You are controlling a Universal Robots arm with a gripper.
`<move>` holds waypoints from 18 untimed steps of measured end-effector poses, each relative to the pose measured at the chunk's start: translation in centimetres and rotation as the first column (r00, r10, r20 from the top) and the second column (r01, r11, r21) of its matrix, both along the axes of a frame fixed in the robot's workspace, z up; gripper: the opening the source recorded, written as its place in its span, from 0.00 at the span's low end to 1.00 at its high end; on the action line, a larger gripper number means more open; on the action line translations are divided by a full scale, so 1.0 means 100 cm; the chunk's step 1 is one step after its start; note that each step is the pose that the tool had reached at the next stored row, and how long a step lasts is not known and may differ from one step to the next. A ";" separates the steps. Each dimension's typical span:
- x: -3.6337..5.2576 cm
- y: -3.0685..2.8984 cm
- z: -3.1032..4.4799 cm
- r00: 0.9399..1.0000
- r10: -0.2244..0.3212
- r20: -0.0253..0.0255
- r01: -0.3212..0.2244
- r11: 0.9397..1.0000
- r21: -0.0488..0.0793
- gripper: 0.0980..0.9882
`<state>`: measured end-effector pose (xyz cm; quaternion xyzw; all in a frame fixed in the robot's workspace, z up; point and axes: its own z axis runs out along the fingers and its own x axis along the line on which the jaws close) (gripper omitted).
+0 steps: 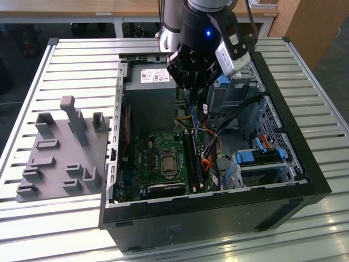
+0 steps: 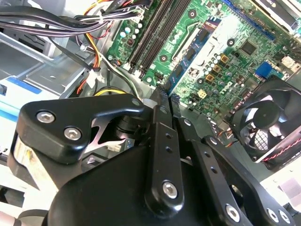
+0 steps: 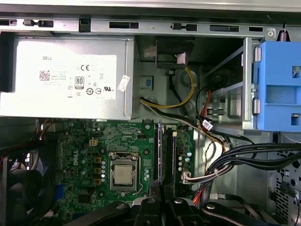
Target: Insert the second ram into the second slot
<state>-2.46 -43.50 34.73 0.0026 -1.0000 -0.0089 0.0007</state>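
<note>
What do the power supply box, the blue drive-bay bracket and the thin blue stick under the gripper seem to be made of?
Power supply box: bare sheet metal, dull grey, with folded edges. Blue drive-bay bracket: probably moulded plastic, smooth and evenly coloured. The second ram, clamped in the gripper's jaws: blue circuit board, likely a laminate, judging by its thin flat edge.

The ram (image 1: 194, 117) is a thin blue board held on edge, pinched between the closed fingers of the gripper (image 3: 162, 187). Its length runs in line with the slots (image 1: 191, 158). These are long, dark and narrow, and lie side by side on the green motherboard (image 3: 84, 141) beside the processor socket (image 3: 124, 173). Whether the ram touches a slot cannot be told.
</note>
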 end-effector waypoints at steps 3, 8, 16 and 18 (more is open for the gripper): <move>0.0000 0.0000 -0.0013 1.000 0.000 0.000 0.000 1.000 0.000 0.04; 0.0000 -0.0002 -0.0049 1.000 0.000 0.000 0.000 1.000 0.000 0.04; 0.0000 -0.0023 -0.0127 1.000 0.000 0.000 0.000 1.000 0.000 0.04; 0.0000 -0.0029 -0.0138 1.000 0.000 0.000 0.000 1.000 0.000 0.04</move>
